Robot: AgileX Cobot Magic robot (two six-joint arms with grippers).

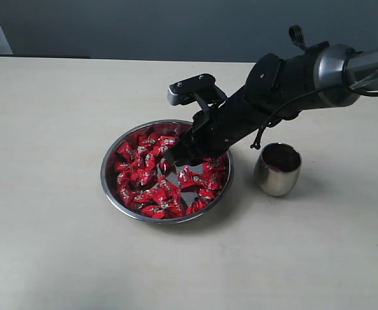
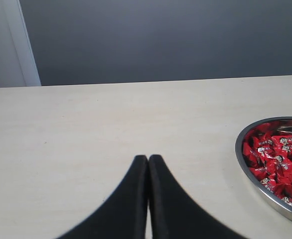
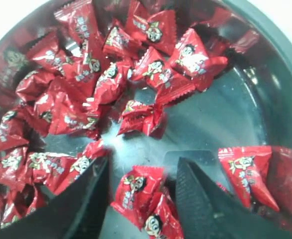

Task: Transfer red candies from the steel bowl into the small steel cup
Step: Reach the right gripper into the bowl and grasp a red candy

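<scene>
Now right gripper (image 3: pixel 143 165) gapes, empty, above red candies (image 3: pixel 111 79); left gripper (image 2: pixel 148 158) closed; small steel cup (image 1: pixel 277 175) at three o'clock of steel bowl (image 1: pixel 104 175).

Spread pincer (image 3: pixel 143 167) is above red candies (image 3: pixel 136 186) in the steel bowl (image 3: pixel 220 119).

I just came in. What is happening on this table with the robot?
The right gripper is above the red candies in the steel bowl, with its jaws open and nothing between them. The small steel cup stands on the table beside the bowl, apart from it, with something red inside. The left gripper is shut, holds nothing, and hangs over the table off to the side.
</scene>
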